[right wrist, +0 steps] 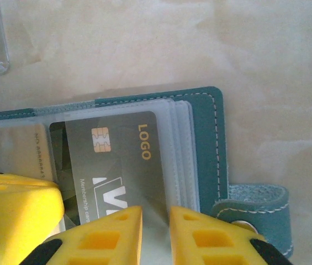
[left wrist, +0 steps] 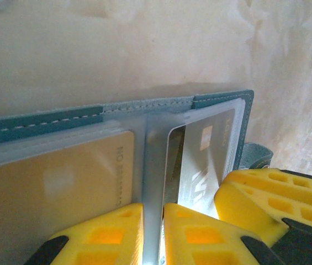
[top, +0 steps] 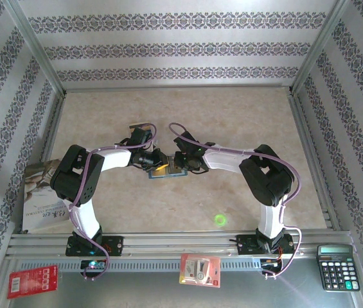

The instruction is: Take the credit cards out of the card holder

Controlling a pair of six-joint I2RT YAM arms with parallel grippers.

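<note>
Left pincer [left wrist: 153,234] slightly parted over clear sleeve [left wrist: 151,165], right pincer [right wrist: 156,234] narrowly parted, card holder [right wrist: 206,143] open, long axis left-right

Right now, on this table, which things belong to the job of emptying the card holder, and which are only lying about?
For the job: card holder, lying open; gold card and dark grey card, both inside it.

Lying about: black calculator, red-and-white packet, red packet, printed booklet.
</note>
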